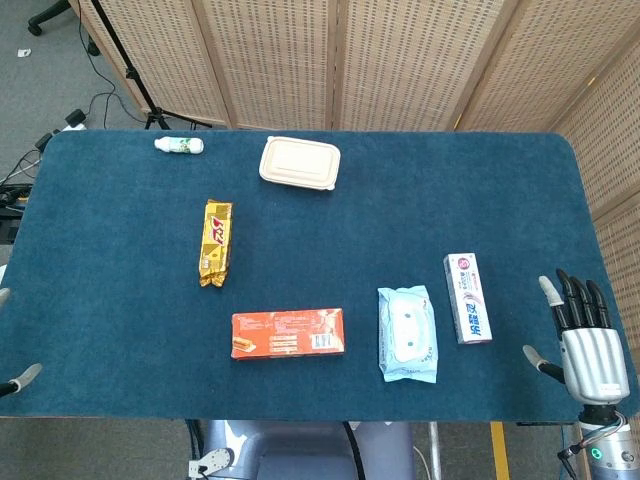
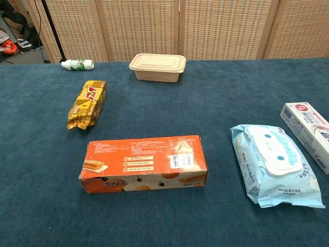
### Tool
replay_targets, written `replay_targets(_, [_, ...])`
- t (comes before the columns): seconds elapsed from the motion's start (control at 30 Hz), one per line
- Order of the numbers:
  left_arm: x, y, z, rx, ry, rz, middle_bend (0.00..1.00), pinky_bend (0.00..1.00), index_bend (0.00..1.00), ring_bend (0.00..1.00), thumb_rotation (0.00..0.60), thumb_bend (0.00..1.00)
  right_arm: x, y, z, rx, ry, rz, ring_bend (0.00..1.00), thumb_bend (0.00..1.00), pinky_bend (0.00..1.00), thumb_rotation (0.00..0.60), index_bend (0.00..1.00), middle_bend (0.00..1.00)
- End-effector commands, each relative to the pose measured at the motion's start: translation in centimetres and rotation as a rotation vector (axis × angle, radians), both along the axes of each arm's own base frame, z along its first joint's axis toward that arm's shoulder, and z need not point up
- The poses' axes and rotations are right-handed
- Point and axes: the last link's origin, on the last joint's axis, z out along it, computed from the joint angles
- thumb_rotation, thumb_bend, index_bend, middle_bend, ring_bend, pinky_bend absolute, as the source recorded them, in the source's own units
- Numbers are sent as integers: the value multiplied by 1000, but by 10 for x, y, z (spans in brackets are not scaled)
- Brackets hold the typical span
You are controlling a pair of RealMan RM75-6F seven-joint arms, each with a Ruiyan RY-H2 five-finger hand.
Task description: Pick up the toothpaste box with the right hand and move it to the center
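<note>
**White box waits, right hand not yet on it**

White with red and blue print, the toothpaste box (image 1: 467, 297) lies flat at the lower right of the head view, long side running up the frame, just beside the pale blue wipes pack (image 1: 407, 333) on the dark blue tablecloth (image 1: 400, 220). The right hand (image 1: 585, 335) hovers in the lower right corner, fingers extended and spread, thumb out, holding nothing; it seems poised for a reach toward the box. The orange biscuit box (image 1: 288, 333) sits lower centre, so the open cloth above it is likely the target. Only fingertips of the left hand (image 1: 18, 379) show at the lower left edge; I cannot tell how they lie.
</note>
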Motion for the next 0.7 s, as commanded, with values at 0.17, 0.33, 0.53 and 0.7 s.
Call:
replay_targets(0.17, [0, -2, 2, 8, -7, -20, 0, 0, 0, 0, 600, 0, -2, 0, 2, 5, -6, -12, 0, 0, 0, 600, 0, 0])
replay_targets(0.33, [0, 1, -1, 9, 3, -17, 0, 0, 0, 0, 600, 0, -2, -1, -1, 64, 13, -1, 0, 0, 0, 600, 0, 0])
replay_targets(0.53, [1, 4, -4, 6, 10, -17, 0, 0, 0, 0, 600, 0, -19, 4, 0, 222, -41, -5, 0, 0, 0, 600, 0, 0])
replay_targets(0.7, [3, 2, -2, 17, 4, -30, 0, 0, 0, 0, 600, 0, -38, 8, -5, 330, -9, 20, 0, 0, 0, 600, 0, 0])
